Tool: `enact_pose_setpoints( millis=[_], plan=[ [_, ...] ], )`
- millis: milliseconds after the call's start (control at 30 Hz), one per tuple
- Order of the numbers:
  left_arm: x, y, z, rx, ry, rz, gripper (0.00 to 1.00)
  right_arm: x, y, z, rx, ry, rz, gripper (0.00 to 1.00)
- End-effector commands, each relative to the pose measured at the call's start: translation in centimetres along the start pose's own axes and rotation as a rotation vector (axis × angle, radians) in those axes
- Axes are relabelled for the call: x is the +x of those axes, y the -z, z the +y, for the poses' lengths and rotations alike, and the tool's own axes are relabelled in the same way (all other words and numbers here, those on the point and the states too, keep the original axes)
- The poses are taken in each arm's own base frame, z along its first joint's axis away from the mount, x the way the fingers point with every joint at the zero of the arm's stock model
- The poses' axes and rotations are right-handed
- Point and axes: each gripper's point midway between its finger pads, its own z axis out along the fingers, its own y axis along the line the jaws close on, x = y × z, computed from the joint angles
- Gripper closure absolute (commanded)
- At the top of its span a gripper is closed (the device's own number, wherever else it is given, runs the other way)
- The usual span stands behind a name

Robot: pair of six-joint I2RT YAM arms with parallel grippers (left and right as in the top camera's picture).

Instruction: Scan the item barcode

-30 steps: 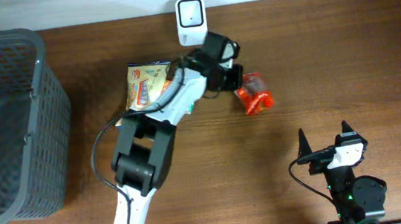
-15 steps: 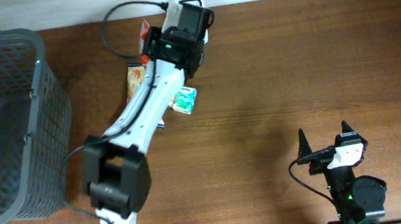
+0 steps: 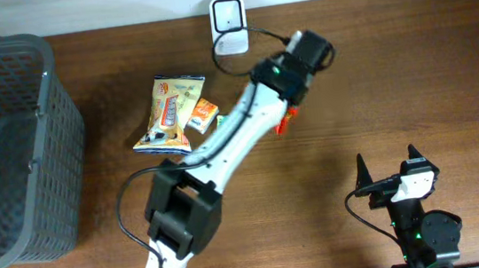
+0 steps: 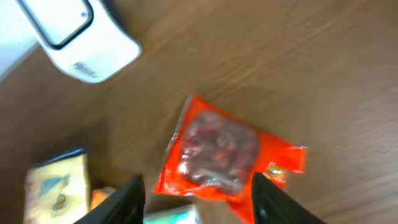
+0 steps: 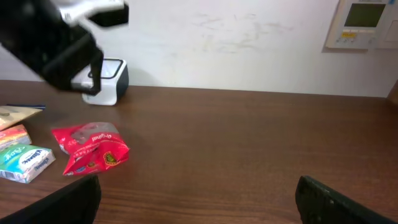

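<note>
The item, a red snack packet, lies flat on the wooden table; the right wrist view shows the packet resting there by itself. In the overhead view only a red corner shows beside the left arm. My left gripper hovers over the packet, open, its dark fingers on either side and not touching it. From above, the left gripper sits just right of the white scanner. My right gripper stands wide open and empty at the front right.
A yellow snack bag and a small orange box lie left of the arm. A teal tissue pack rests near the packet. A dark mesh basket fills the left side.
The left arm swung from the scanner at the back left over to the right. Its jaws opened and let go of the red packet, which now lies on the table.
</note>
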Motion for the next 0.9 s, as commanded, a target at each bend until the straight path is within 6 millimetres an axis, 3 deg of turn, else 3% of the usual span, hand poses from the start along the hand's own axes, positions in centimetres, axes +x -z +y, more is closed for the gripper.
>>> enact_pose_setpoints(
  millis=[0, 67, 100, 133, 167, 200, 233, 267, 300, 333, 500, 533, 567, 600, 700, 767, 867],
  plan=[
    [-1.4, 2.4, -1.1, 0.471, 0.181, 0.031, 0.39, 0.3, 0.0, -0.2, 0.009, -0.005, 0.005, 0.02],
    [-1.2, 4.0, -0.7, 0.762, 0.268, 0.063, 0.42, 0.3, 0.0, -0.2, 0.009, -0.005, 0.005, 0.02],
    [-0.9, 4.7, 0.1, 0.857, 0.311, 0.081, 0.58, 0.3, 0.0, -0.2, 0.009, -0.005, 0.005, 0.02],
    [-0.2, 4.6, 1.4, 0.878, 0.349, 0.109, 1.0, 0.3, 0.0, -0.2, 0.009, -0.005, 0.005, 0.02],
    [0.3, 4.4, 2.2, 0.867, 0.369, 0.13, 1.0, 0.3, 0.0, -0.2, 0.009, -0.005, 0.005, 0.02],
    [0.8, 4.2, 3.0, 0.86, 0.389, 0.147, 0.79, 0.3, 0.0, -0.2, 0.009, -0.005, 0.005, 0.02],
    [0.9, 4.1, 3.2, 0.857, 0.396, 0.154, 0.3, 0.3, 0.0, -0.2, 0.009, -0.005, 0.005, 0.02],
    [1.0, 4.1, 3.2, 0.857, 0.396, 0.154, 0.22, 0.3, 0.0, -0.2, 0.009, -0.005, 0.005, 0.01],
    [1.0, 4.1, 3.2, 0.857, 0.396, 0.154, 0.87, 0.3, 0.0, -0.2, 0.009, -0.005, 0.005, 0.02],
    [1.0, 4.1, 3.2, 0.857, 0.397, 0.159, 1.0, 0.3, 0.0, -0.2, 0.009, -0.005, 0.005, 0.02],
    [1.6, 4.3, 3.0, 0.859, 0.448, 0.209, 1.0, 0.3, 0.0, -0.2, 0.009, -0.005, 0.005, 0.02],
    [1.6, 4.3, 3.0, 0.859, 0.448, 0.209, 0.78, 0.3, 0.0, -0.2, 0.009, -0.005, 0.005, 0.02],
    [1.6, 4.3, 3.1, 0.855, 0.448, 0.208, 0.27, 0.3, 0.0, -0.2, 0.009, -0.005, 0.005, 0.01],
    [1.7, 4.1, 3.2, 0.839, 0.446, 0.208, 0.01, 0.3, 0.0, -0.2, 0.009, -0.005, 0.005, 0.02],
    [3.4, 0.5, 7.8, 0.489, 0.424, 0.219, 0.01, 0.3, 0.0, -0.2, 0.009, -0.005, 0.005, 0.02],
    [4.1, -0.5, 10.1, 0.338, 0.41, 0.225, 0.01, 0.3, 0.0, -0.2, 0.009, -0.005, 0.005, 0.02],
    [5.0, -1.1, 11.6, 0.238, 0.399, 0.241, 0.01, 0.3, 0.0, -0.2, 0.009, -0.005, 0.005, 0.02]
  ],
)
